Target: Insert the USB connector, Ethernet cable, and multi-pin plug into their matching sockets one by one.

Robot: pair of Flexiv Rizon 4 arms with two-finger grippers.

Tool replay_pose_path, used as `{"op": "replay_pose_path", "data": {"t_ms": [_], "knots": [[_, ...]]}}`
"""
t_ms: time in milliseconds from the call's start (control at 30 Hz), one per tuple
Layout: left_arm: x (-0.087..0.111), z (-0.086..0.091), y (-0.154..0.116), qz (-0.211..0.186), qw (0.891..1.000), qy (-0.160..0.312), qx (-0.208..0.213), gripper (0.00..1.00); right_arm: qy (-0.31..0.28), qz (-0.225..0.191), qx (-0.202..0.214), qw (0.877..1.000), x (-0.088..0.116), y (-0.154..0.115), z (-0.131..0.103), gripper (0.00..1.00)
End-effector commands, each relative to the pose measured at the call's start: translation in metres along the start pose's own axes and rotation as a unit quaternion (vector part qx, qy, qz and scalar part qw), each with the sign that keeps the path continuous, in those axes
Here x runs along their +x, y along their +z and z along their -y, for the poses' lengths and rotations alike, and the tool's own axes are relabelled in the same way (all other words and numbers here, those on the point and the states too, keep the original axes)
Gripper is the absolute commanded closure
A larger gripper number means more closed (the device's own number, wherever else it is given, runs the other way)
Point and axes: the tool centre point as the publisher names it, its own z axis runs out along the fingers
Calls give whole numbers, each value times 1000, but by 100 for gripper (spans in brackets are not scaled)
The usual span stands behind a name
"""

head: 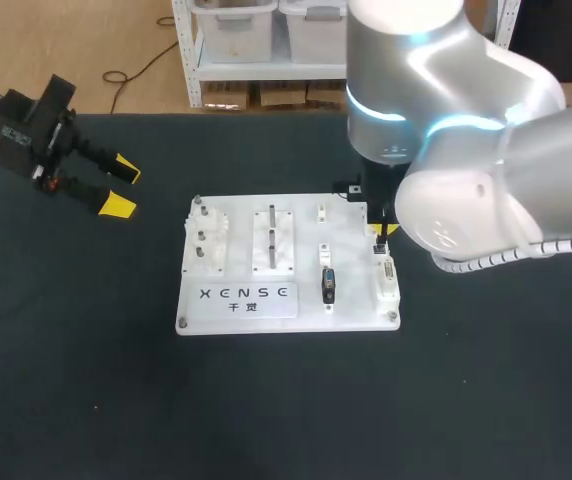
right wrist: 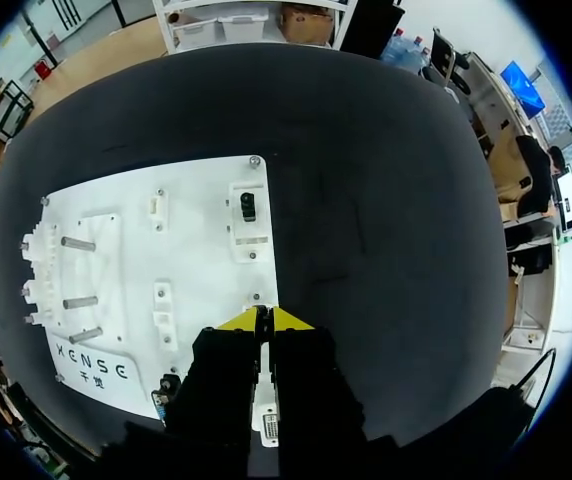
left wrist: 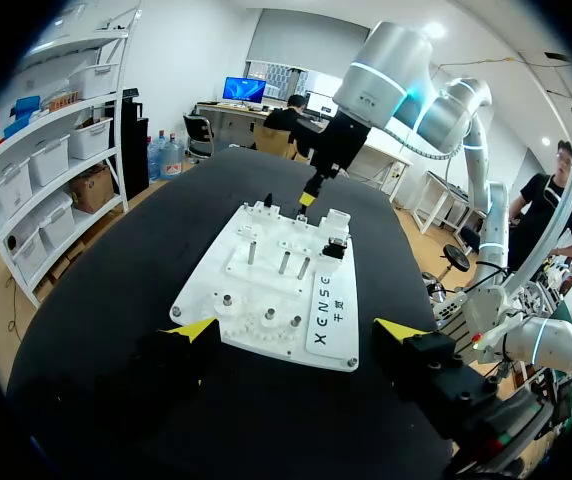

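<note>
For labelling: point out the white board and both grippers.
white board point(head: 356, 300), head view, bare surface.
left gripper point(head: 121, 187), head view, between its yellow tips.
right gripper point(right wrist: 264, 317), right wrist view, between its tips.

White board point(head: 351, 300), strip along near edge: 1 printed mark point(head: 245, 297), dark on white. Top line: row of wide-spaced caps. Below, centred: 2 smaller characters. Same mark point(left wrist: 330, 312) legible in left wrist view, and in right wrist view point(right wrist: 91, 362).

Black table point(head: 286, 420); metal pegs point(head: 271, 216) upright beside white gear posts point(head: 206, 236).
</note>
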Motion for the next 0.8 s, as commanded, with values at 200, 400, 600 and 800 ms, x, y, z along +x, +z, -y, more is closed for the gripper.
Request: {"op": "replay_pose_path", "data": {"t_ms": [200, 400, 600, 800], "knots": [[1, 0, 0, 1, 1000, 1, -1, 0, -3, -11, 9, 1000, 6, 23, -5, 100], [1, 0, 0, 1, 1000, 1, -1, 0, -1, -18, 19, 1000, 9, 30, -3, 100], [1, 0, 0, 1, 1000, 1, -1, 0, 0, 1, 11, 1000, 3, 18, -3, 91], [1, 0, 0, 1, 1000, 1, -1, 0, -5, 43, 5, 999, -4, -9, -8, 0]]}}
